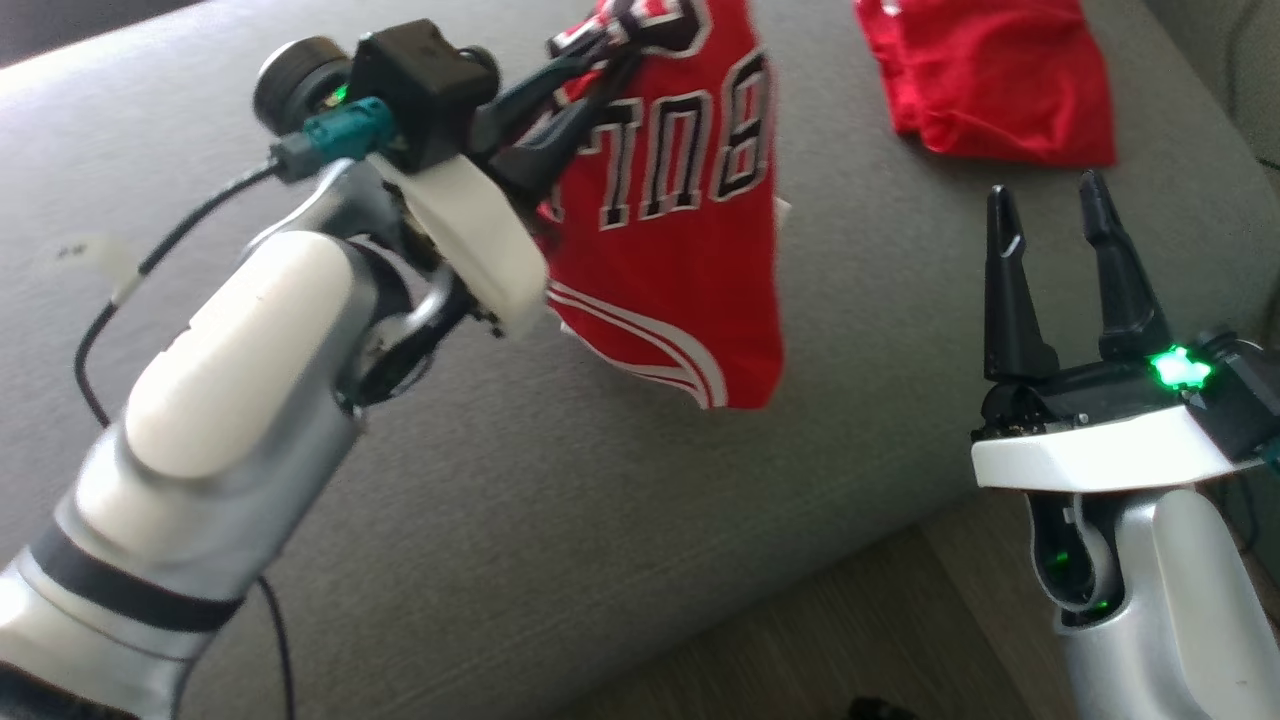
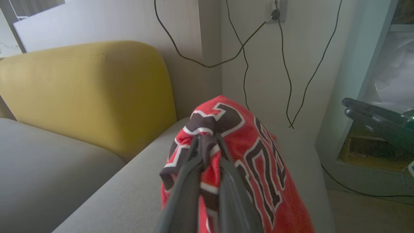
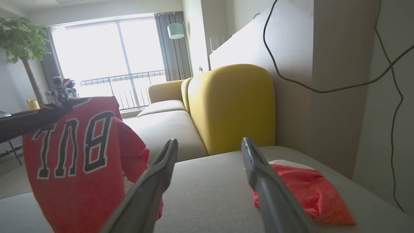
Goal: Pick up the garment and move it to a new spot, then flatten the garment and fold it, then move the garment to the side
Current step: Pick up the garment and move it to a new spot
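The red jersey (image 1: 680, 230), with black-and-white lettering upside down, hangs bunched over the middle of the grey sofa seat (image 1: 600, 500), toward its far edge; whether its lower hem touches the seat cannot be told. The left gripper (image 1: 600, 75) is clenched on a fold at the jersey's top, its dark fingers (image 2: 187, 181) pinching the cloth. The right gripper (image 1: 1045, 195) hovers over the seat's near right edge, jaws spread wide and empty. A second red garment (image 1: 1000, 80) lies folded by the far right corner, beside the yellow backrest (image 3: 233, 106)
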